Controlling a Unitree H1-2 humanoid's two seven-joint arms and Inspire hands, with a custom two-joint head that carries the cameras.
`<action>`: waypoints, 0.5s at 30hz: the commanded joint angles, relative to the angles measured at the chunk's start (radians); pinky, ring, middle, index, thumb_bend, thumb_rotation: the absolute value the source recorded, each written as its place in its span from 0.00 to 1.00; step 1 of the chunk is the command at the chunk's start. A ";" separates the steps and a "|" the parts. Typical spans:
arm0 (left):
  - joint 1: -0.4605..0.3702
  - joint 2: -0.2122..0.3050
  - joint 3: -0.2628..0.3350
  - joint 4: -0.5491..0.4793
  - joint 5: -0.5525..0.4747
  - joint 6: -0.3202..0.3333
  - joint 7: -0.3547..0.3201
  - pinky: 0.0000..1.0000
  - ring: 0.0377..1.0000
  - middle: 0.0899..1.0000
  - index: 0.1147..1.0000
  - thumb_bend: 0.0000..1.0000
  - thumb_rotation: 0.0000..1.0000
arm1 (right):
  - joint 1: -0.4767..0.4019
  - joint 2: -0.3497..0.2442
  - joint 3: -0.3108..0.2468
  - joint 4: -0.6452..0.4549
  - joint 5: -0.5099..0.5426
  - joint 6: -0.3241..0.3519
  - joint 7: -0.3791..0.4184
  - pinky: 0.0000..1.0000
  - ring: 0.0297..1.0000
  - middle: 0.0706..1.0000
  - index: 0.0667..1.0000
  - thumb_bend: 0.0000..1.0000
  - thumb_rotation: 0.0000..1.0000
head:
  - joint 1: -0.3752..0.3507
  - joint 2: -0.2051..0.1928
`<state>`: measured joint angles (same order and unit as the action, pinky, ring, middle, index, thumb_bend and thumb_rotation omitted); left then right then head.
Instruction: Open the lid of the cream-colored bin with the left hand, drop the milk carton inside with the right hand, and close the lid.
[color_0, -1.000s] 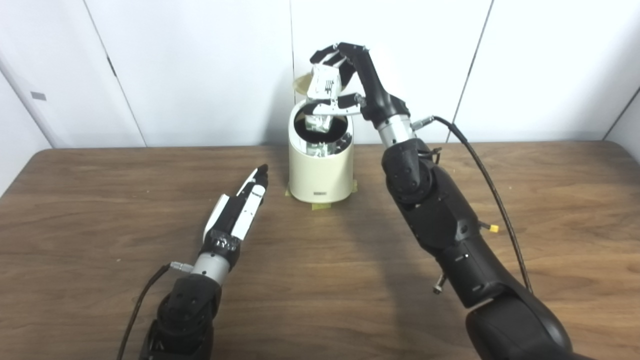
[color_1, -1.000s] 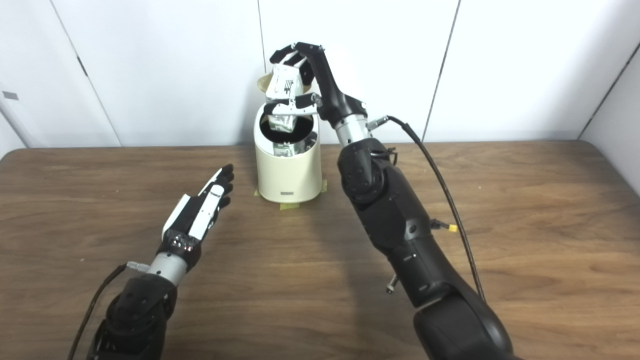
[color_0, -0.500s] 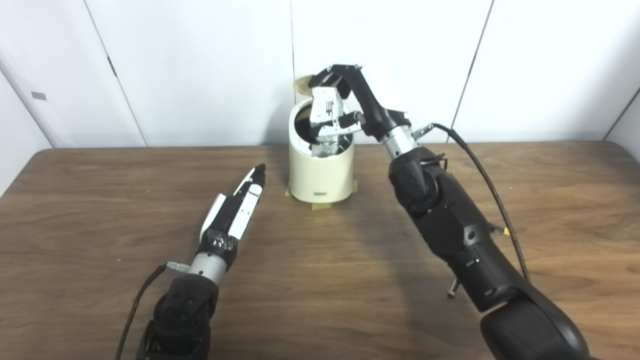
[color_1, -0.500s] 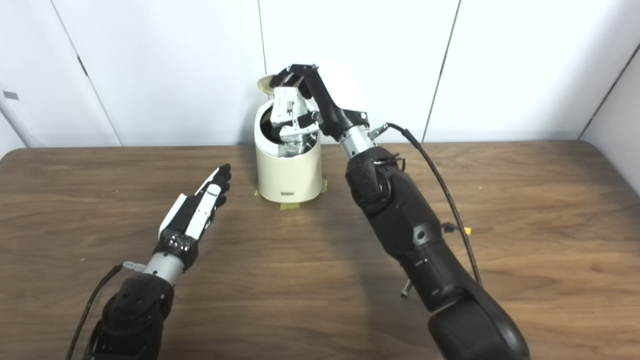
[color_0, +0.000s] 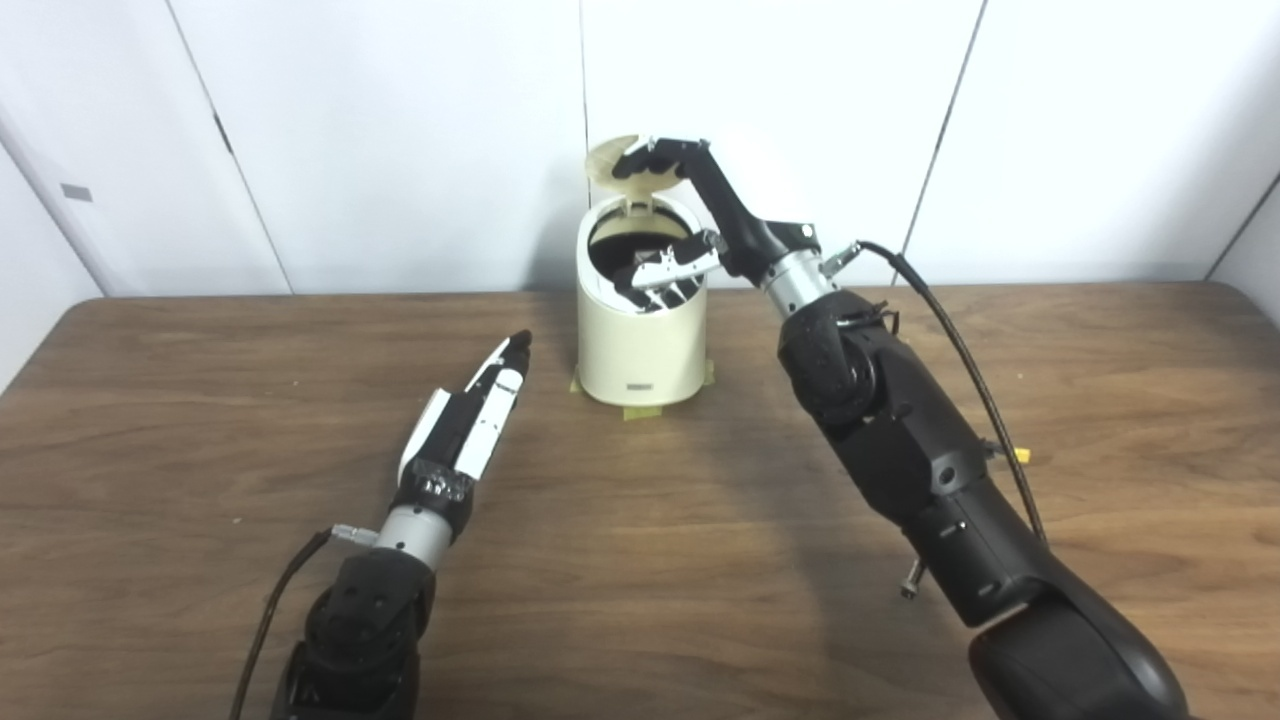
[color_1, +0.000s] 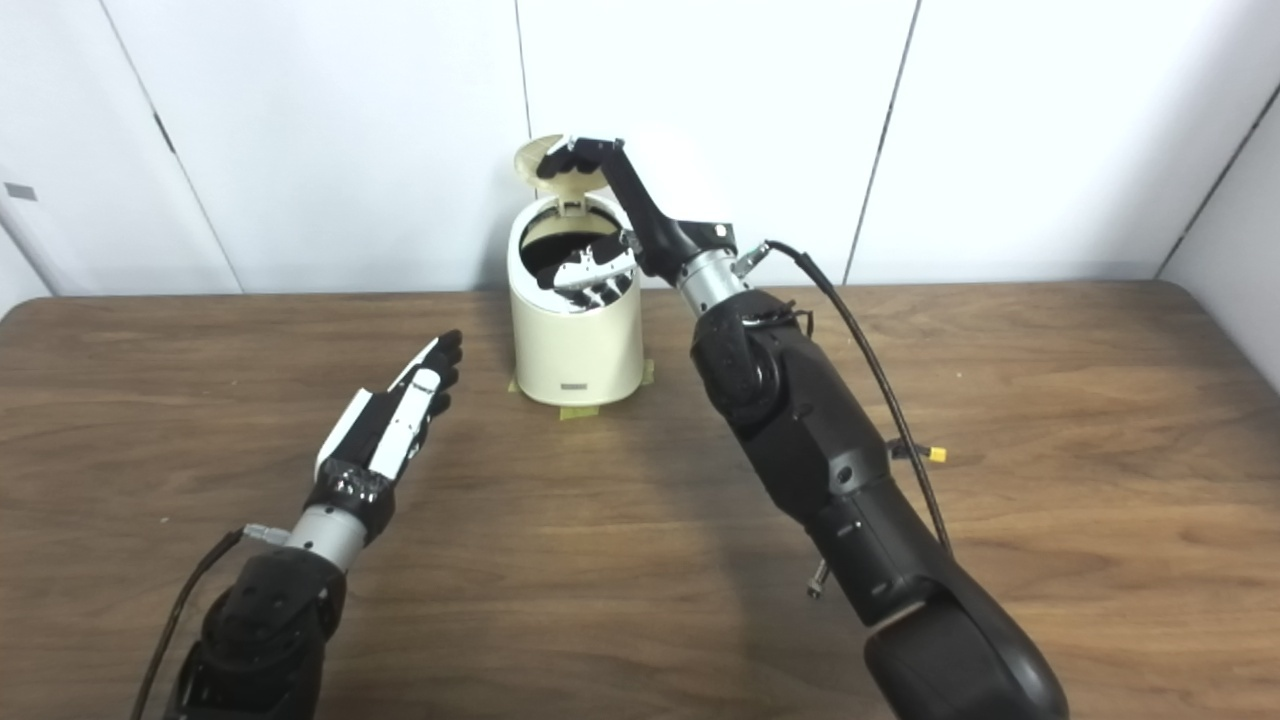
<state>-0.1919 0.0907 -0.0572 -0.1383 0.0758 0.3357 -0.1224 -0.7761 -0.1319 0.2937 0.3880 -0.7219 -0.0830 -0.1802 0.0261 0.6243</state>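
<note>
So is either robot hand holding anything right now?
No. The right robot hand is open over the bin, fingers touching the raised lid; the left robot hand lies open, empty.

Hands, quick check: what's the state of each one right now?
Left hand: open, fingers straight, holding nothing, above the table.
Right hand: open over the cream-colored bin, holding nothing, fingertips at the raised lid.
</note>
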 joint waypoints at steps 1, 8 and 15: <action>-0.025 0.001 0.004 -0.036 0.000 -0.019 0.010 1.00 0.99 0.99 0.98 0.47 1.00 | -0.050 -0.014 -0.009 -0.039 -0.005 -0.004 -0.017 0.68 0.69 0.64 0.59 0.93 0.22 | 0.001 0.001; -0.026 -0.001 -0.001 -0.036 0.010 -0.014 0.012 1.00 0.99 0.98 0.97 0.47 1.00 | -0.048 -0.009 -0.015 -0.046 -0.003 0.003 -0.016 0.68 0.68 0.63 0.59 0.92 0.23 | 0.002 0.001; -0.024 -0.004 0.001 -0.030 0.004 -0.016 0.012 1.00 1.00 0.99 0.98 0.48 1.00 | -0.010 0.004 -0.069 -0.092 0.093 -0.067 -0.048 0.41 0.42 0.47 0.50 0.56 0.03 | 0.000 0.001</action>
<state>-0.1914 0.0886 -0.0588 -0.1387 0.0809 0.3396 -0.1211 -0.7558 -0.1213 0.2455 0.3328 -0.6530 -0.1004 -0.1910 0.0261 0.6259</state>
